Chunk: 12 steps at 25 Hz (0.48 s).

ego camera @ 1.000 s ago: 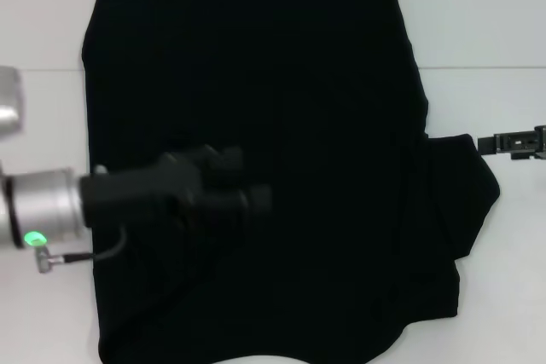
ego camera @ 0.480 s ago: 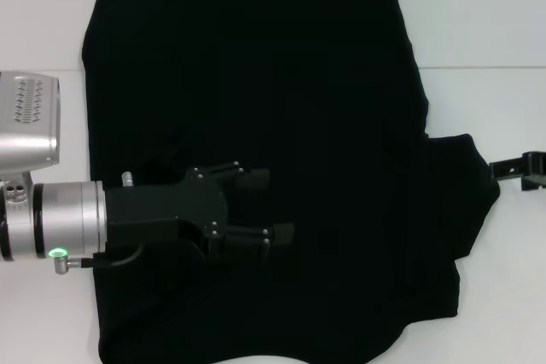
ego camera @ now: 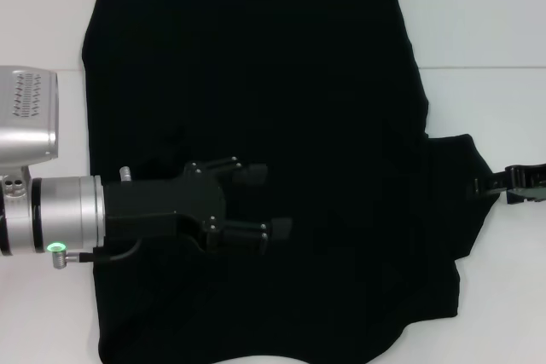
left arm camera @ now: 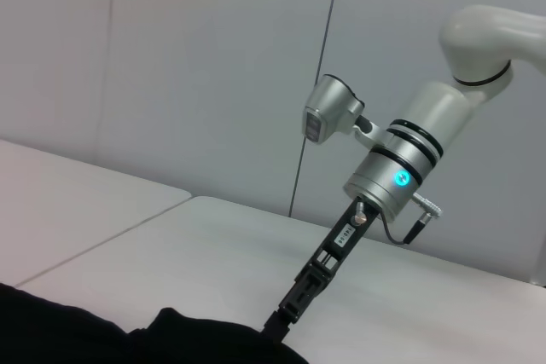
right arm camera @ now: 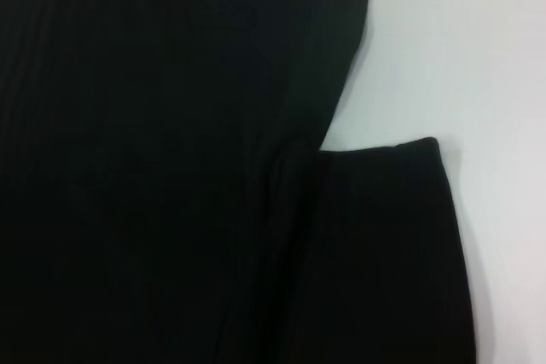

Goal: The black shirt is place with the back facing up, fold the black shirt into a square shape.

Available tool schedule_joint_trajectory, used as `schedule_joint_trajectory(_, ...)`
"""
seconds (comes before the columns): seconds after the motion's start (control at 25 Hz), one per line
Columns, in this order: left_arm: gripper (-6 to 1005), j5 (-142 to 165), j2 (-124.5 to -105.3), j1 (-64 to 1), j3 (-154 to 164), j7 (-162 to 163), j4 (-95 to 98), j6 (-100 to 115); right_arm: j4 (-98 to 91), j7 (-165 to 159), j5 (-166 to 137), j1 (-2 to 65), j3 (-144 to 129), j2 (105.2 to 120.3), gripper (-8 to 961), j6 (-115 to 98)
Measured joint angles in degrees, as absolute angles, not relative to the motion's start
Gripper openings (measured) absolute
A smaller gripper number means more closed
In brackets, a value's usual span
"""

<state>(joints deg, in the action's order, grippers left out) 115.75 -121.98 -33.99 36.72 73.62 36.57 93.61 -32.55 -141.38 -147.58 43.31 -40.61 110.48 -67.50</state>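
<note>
Black shirt [ego camera: 256, 83]: you saw it spread flat on the white counter [ego camera: 486, 23], one sleeve out to the right.
Left hand [ego camera: 260, 202]: it hovered over the shirt's lower-left area, fingers apart.
Right hand [ego camera: 490, 183]: it sat at the sleeve's edge; you cannot tell its finger state.

I see the black shirt [ego camera: 281, 125] lying flat on the white table [ego camera: 478, 23], plain side up, no lettering visible. The left gripper [ego camera: 260, 202] sits over the shirt's left-hand portion, fingers [ego camera: 247, 171] parted, pointing toward the shirt's middle. The right gripper [ego camera: 490, 183] is at the outer edge of the shirt's right sleeve [ego camera: 461, 202]; I cannot confirm contact. That sleeve sticks out sideways from the shirt's body.
</note>
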Motion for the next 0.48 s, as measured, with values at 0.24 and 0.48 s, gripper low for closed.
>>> schedule_joint_trajectory(0.24, 933, 115.74, -121.99, -34.01, 36.63, 73.73, 36.49, 92.81, -31.13, -141.41, -147.62, 43.61, -40.6, 110.84, 745, -66.26)
schedule_joint_trajectory(0.48, 933, 115.53, -121.99, -34.02, 36.37, 73.82, 36.54, 92.55, -31.02, -141.57, -147.66, 43.82, -40.8, 111.12, 719, -65.79)
